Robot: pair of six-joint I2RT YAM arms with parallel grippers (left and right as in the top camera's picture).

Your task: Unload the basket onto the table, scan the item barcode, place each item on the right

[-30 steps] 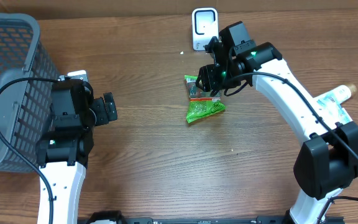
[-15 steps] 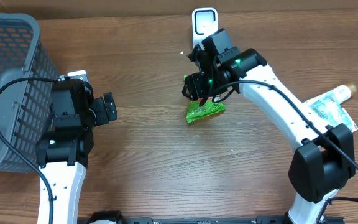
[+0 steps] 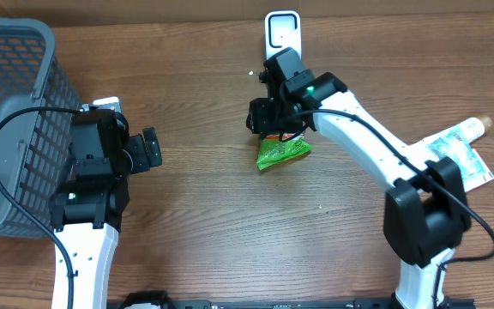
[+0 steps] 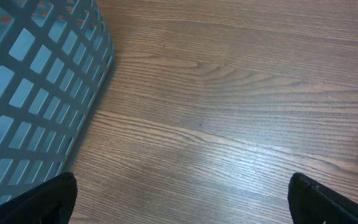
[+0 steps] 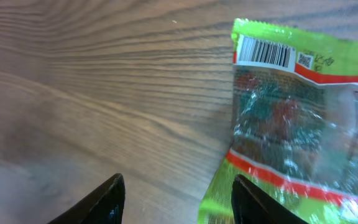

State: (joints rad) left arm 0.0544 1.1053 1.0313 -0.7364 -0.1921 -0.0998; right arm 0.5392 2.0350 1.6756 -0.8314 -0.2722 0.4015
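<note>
The item is a green snack bag (image 3: pixel 283 152) lying flat on the wooden table, its upper end hidden under my right gripper (image 3: pixel 264 117). In the right wrist view the bag (image 5: pixel 303 124) fills the right side with its barcode (image 5: pixel 264 53) facing up at the top edge. My right gripper (image 5: pixel 178 183) is open above the bag's left edge: one finger is over bare wood, the other over the bag's corner, nothing held. A white scanner (image 3: pixel 281 33) stands just behind. My left gripper (image 3: pixel 151 148) is wide open over bare table (image 4: pixel 182 186).
A grey mesh basket (image 3: pixel 7 103) stands at the far left, close beside the left arm, its wall (image 4: pixel 30 74) filling the left wrist view's corner. A packaged bottle (image 3: pixel 457 153) lies at the right edge. A white crumb (image 3: pixel 251 73) sits near the scanner.
The right arm has swung left and now covers the bag's upper end. The bag and the left arm have not moved.
</note>
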